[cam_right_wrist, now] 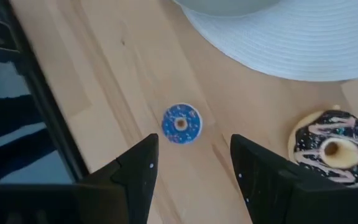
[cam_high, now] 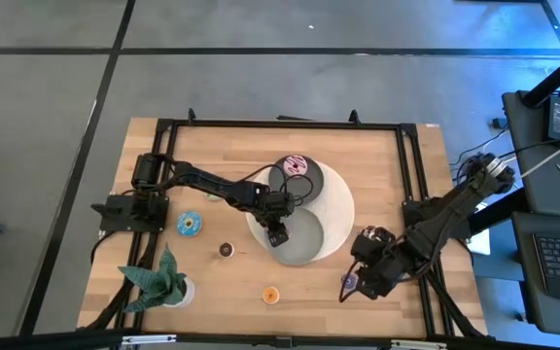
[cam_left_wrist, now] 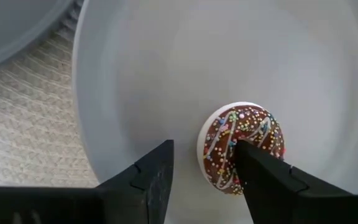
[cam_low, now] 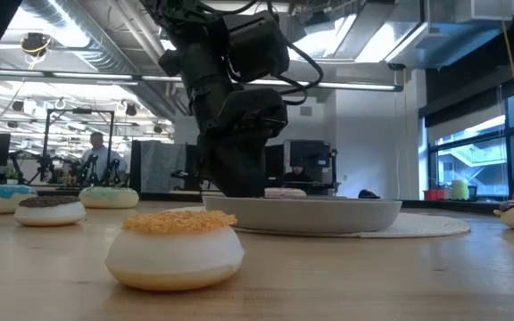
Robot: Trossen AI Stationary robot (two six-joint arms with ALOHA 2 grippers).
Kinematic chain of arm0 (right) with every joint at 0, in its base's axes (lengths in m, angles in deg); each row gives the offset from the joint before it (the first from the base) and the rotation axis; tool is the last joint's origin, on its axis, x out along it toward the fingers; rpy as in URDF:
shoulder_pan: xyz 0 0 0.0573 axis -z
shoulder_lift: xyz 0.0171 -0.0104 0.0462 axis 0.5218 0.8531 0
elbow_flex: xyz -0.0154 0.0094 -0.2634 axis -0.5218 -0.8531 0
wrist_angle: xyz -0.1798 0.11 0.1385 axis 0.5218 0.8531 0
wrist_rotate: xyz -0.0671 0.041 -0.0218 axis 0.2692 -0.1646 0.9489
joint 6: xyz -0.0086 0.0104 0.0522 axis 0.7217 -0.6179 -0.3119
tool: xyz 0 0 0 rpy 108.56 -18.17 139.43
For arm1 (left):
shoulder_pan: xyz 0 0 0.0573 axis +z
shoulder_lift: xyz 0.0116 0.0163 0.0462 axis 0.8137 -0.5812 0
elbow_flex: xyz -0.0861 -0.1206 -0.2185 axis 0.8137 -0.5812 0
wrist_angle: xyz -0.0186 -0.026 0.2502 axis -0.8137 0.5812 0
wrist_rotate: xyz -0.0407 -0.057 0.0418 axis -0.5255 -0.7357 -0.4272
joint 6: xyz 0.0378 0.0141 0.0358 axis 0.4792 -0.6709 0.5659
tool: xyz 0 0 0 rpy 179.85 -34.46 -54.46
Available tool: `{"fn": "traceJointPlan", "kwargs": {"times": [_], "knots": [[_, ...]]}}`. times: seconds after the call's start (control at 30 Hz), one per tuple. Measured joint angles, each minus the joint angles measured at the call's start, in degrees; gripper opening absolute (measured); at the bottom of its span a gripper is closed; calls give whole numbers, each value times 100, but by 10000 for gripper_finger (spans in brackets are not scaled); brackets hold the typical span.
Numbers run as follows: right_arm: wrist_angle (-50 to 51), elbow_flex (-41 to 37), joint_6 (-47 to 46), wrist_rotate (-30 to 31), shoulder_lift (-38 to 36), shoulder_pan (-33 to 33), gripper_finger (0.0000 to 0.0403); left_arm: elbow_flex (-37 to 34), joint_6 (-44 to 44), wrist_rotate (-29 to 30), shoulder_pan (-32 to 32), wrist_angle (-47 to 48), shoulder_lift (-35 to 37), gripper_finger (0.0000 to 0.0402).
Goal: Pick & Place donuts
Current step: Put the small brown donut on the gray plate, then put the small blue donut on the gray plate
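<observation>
A round white woven mat (cam_high: 336, 209) lies mid-counter (cam_high: 377, 175), with two grey dishes on it: one (cam_high: 299, 241) at the near edge, one (cam_high: 278, 177) farther back. A green star-shaped potted plant (cam_high: 161, 279) stands at the near left corner. A person (cam_low: 99, 153) stands far behind.

The left gripper (cam_high: 278, 236) hangs mid-table, jaws apart; the right gripper (cam_high: 350, 284) moves well above the table, jaws apart.
</observation>
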Motion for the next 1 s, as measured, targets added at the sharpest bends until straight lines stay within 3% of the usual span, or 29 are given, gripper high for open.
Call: {"fn": "traceJointPlan", "kwargs": {"times": [0.4, 0.73, 1.0], "knots": [[-1219, -815, -415, -300, 51, -17, 202, 0, -88, -97, 0, -11, 0, 218], [-1246, -825, -300, -409, 49, -17, 202, -2, -101, -73, 76, 101, 182, 216], [-1255, -828, -145, -479, 285, -15, 202, 0, -54, 422, 63, 16, 709, 217]]}}
